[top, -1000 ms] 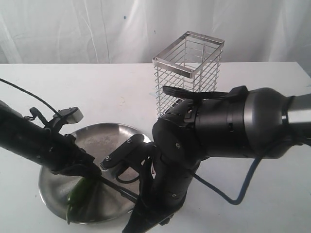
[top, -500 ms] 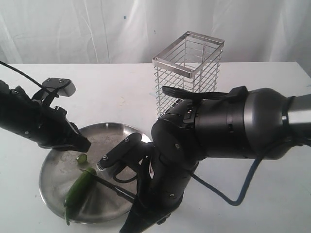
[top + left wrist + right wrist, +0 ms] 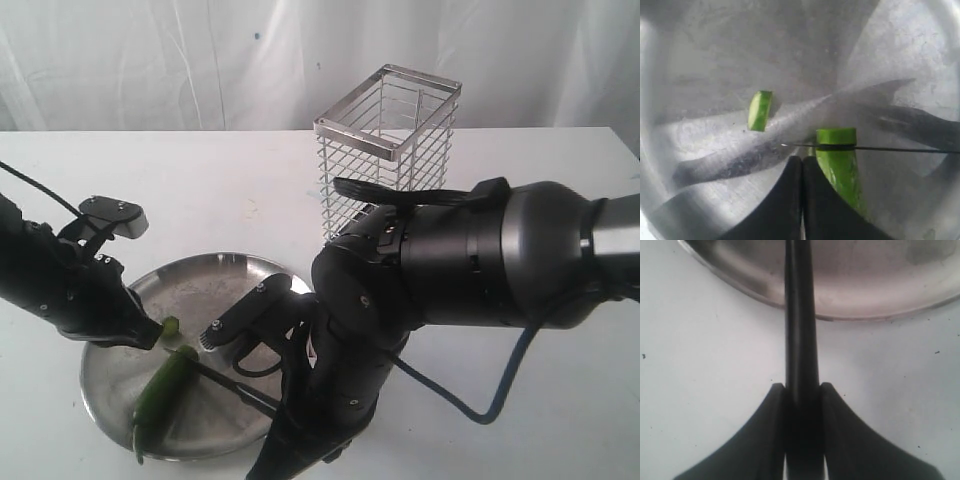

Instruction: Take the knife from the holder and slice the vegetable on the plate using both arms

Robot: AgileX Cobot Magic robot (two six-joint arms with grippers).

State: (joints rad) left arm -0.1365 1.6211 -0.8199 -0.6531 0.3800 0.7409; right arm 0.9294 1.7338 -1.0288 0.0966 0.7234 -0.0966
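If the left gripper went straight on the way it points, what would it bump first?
Probably the knife, whose thin blade crosses just ahead of the left gripper, beside the chili. Depth is hard to judge.

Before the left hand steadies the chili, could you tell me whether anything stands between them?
The knife blade does, at the cut end: the shut left hand is right beside the chili. The knife crosses the chili near its cut end, just past the hand; a cut slice lies apart on the plate.

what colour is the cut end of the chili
Bright light green cut face on the vegetable, darker green skin; best in the left wrist view.
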